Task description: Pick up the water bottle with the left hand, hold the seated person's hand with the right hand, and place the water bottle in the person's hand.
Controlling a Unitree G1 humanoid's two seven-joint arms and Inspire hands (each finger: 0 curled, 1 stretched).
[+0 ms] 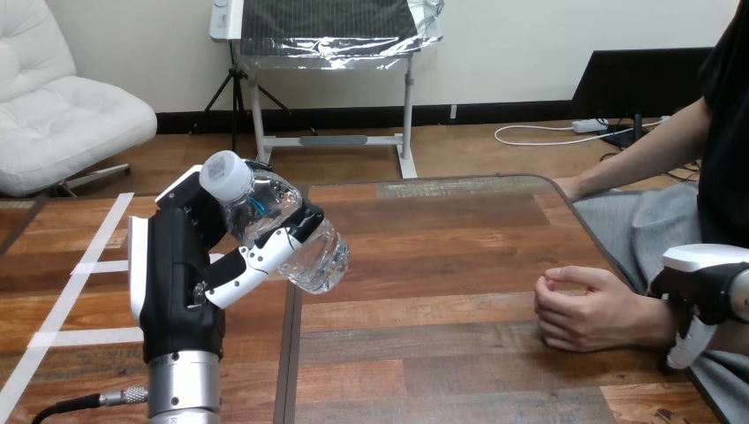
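Note:
My left hand (181,274) is raised at the table's left edge, shut on a clear plastic water bottle (283,231) with a white cap. The bottle is tilted, cap up and to the left, base pointing toward the table's middle. The person's hand (587,309) rests on the table near the right edge, loosely curled. My right hand (702,287) comes in from the right edge and lies against the person's wrist; whether it grips the wrist I cannot tell.
The wooden table (442,265) stretches between the bottle and the person's hand. The person's other hand (570,187) rests at the table's far right corner. The person sits along the right side.

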